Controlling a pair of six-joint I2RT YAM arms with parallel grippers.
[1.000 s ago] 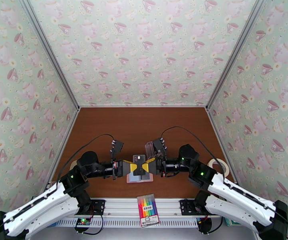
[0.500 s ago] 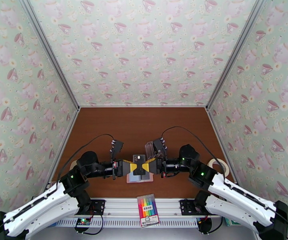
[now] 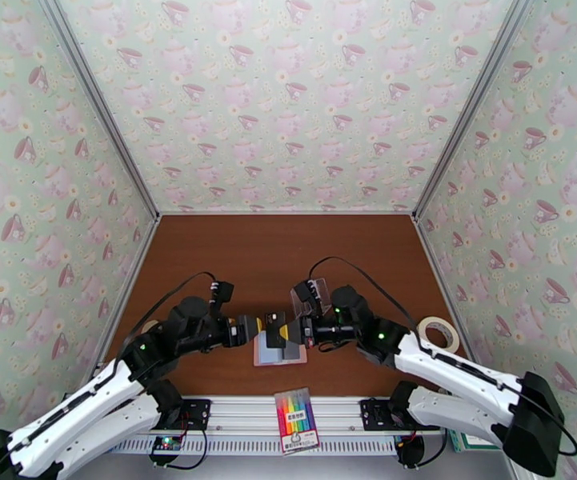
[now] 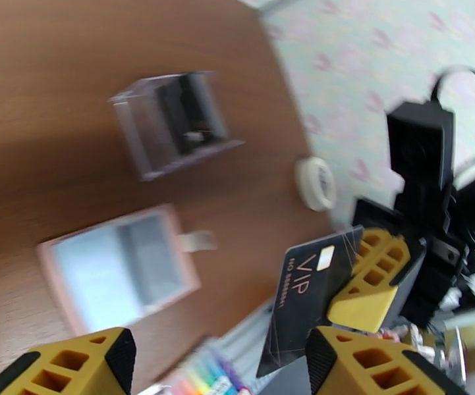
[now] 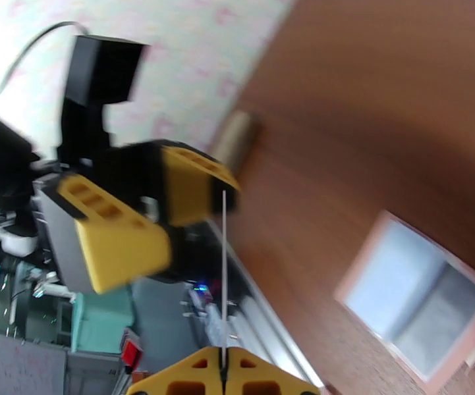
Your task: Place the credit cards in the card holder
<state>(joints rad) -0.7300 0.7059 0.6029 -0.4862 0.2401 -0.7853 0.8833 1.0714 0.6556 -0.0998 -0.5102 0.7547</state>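
One credit card [image 3: 274, 320] is held up off the worktop [image 3: 288, 250] in the top external view. It sits between the two end effectors, above the far edge of the card holder [image 3: 278, 355], which lies open and flat near the front rail. The left end effector [image 3: 250, 330] is just to the card's left and the right end effector [image 3: 286, 333] is at its right. How their jaws stand is too small to tell here. A clear box [image 3: 308, 294] stands just behind them, a tape roll [image 3: 438, 334] lies well off to the right, and a marker pack [image 3: 296, 410] rests on the rail.

In the left wrist view, the left end effector [image 4: 217, 367] has its yellow fingers spread wide with nothing between them. Beyond it, the right end effector [image 4: 369, 284] pinches the credit card [image 4: 306, 291], black and marked VIP, by one end. The card holder [image 4: 118, 271] lies below with its blue-grey inside facing up. The clear box [image 4: 171, 123] holds something dark, too blurred to name.

In the right wrist view, the right end effector [image 5: 224, 371] is closed tight on the credit card [image 5: 224, 271], which shows edge-on as a thin line. The left end effector [image 5: 161, 215] gapes close beside it. The card holder [image 5: 412, 304] lies lower right.

I judge that the right arm alone has the card and the insertion step is about to begin. The next move calls for lowering the card's free end to a slot mouth at a shallow angle and sliding it in. The open left end effector could pin the loose holder so it does not skid.
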